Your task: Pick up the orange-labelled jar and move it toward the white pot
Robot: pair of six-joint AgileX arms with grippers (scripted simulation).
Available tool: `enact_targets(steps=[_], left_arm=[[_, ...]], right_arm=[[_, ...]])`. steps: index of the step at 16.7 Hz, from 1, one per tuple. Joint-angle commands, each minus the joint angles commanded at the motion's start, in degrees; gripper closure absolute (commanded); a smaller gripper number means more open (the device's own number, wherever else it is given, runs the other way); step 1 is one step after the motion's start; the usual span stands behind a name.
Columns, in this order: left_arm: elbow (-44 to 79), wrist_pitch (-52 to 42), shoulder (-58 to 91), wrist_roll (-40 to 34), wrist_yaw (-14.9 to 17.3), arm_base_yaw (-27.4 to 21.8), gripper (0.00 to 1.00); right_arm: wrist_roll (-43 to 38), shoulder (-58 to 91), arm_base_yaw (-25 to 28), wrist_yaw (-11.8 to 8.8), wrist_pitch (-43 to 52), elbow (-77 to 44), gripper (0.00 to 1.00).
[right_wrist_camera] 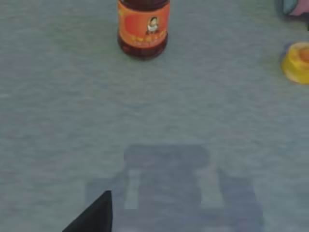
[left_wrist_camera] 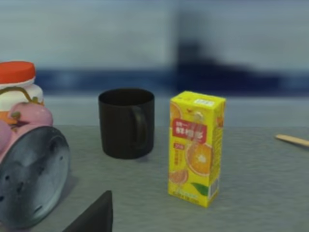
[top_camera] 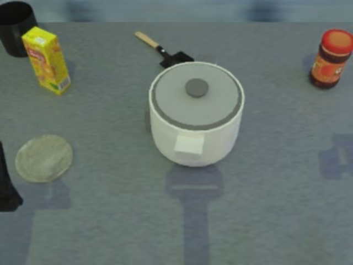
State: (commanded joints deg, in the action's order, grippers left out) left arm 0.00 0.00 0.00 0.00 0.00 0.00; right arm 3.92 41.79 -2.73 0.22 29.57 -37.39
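The orange-labelled jar (top_camera: pixel 331 58) is a small dark jar with a red-orange lid, upright at the table's far right. The right wrist view shows the jar (right_wrist_camera: pixel 143 29) some way ahead of my right gripper, with bare table between. One dark fingertip (right_wrist_camera: pixel 99 212) of that gripper shows at the frame edge with nothing held; the gripper looks open. The white pot (top_camera: pixel 196 113), with its grey lid and dark knob, stands in the middle of the table, well left of the jar. My left gripper (top_camera: pixel 8 193) is parked at the left edge and looks open.
A yellow juice carton (top_camera: pixel 46 59) and a black cup (top_camera: pixel 15 26) stand at the back left. A spatula (top_camera: pixel 164 49) lies behind the pot. A round grey disc (top_camera: pixel 43 158) lies at the left. A yellow object (right_wrist_camera: pixel 297 63) sits to the right of the jar.
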Motion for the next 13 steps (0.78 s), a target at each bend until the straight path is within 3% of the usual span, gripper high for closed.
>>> enact_targets(steps=[6, 13], left_arm=[[0.0, 0.0, 0.0, 0.0, 0.0, 0.0, 0.00], [0.0, 0.0, 0.0, 0.0, 0.0, 0.0, 0.00]], right_arm=[[4.3, 31.5, -1.0, -0.9, 13.5, -39.6, 0.00], [11.0, 69.2, -0.1, -3.4, 27.1, -83.0, 0.00]])
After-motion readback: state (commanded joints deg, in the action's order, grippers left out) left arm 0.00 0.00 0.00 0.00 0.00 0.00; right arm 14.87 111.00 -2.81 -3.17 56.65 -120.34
